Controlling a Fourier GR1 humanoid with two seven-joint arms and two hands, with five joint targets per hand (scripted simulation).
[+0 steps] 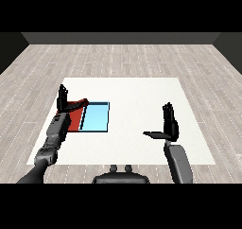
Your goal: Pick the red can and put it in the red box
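Red tray (pixel 75 121) and light blue tray (pixel 96 118) are lying side by side on the white table (pixel 142 105). Left hand (pixel 62 99) is hovering over the red tray, fingers straight; right hand (pixel 168 125) is standing apart, fingers straight, thumb spread. No red can is showing.

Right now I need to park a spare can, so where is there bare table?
Bare table spans between the light blue tray and the right hand. It is crowded at the red tray, under the left hand.
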